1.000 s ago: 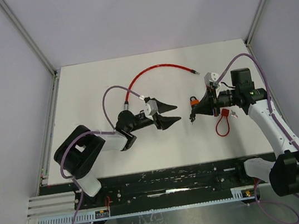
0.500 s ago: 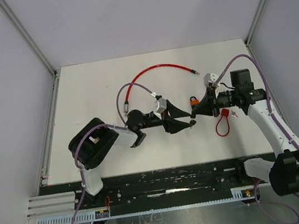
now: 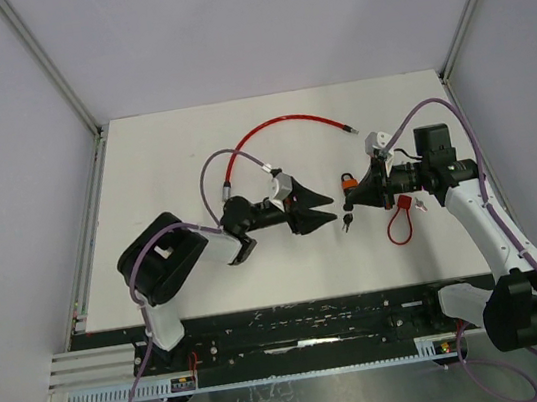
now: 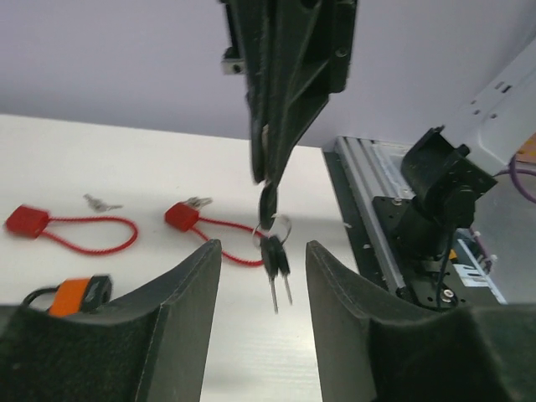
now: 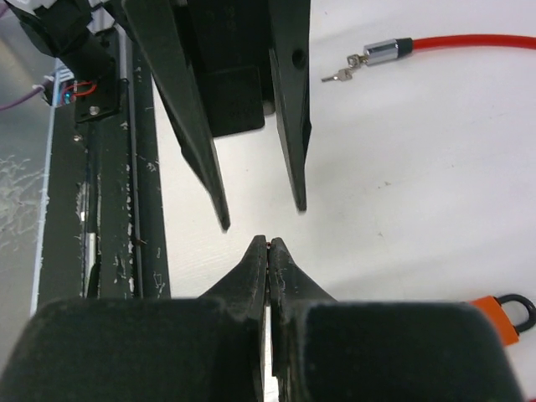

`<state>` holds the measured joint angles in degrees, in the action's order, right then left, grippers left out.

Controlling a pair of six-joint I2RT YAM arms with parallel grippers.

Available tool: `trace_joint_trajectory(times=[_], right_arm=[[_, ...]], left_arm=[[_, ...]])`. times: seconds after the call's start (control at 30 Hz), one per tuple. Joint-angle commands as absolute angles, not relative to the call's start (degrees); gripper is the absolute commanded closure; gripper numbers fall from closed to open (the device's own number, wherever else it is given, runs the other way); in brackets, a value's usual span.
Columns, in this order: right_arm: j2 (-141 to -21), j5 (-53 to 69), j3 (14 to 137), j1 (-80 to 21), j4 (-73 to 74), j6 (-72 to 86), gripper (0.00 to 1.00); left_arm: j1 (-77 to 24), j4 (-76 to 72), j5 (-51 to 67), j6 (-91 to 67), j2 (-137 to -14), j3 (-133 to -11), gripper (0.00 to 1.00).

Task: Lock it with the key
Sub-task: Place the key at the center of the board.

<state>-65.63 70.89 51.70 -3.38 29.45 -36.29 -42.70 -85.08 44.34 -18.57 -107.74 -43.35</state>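
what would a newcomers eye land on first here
At mid-table the shut right pincer dangles a small bunch of keys right in front of the open left pincer. Beside them sits an orange padlock, and a long red cable arcs across the far half of the white table.

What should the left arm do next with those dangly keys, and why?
Probably keep easing the left end effector back, away from the keys. They dangle from the shut right end effector, and the left wrist view shows them just beyond the left one's open jaws.
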Motion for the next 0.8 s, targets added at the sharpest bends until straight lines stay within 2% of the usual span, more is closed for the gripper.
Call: trace_joint_trajectory(times=[0.0,0.33,0.63,0.77], right_arm=[[-65.18,68.25,52.51,-2.64,30.48,-37.98,1.00],[-72.78,55.59,55.00,-2.64,39.66,-44.25,1.00],[-84.03,39.90,57.66,-2.64,37.39,-35.19,1.00],[-88.96,34.72,59.50,-2.64,36.65,-32.59,0.95]], left_arm=[[-39.77,-87.06,37.67,-16.52,-103.99,-39.38,0.56],[-38.33,-87.22,27.74,-13.39,-99.55,-34.09,0.55],[-37.95,-86.34,26.56,-13.71,-98.95,-33.73,0.55],[-37.97,-85.65,26.19,-12.93,-98.22,-33.38,0.55]])
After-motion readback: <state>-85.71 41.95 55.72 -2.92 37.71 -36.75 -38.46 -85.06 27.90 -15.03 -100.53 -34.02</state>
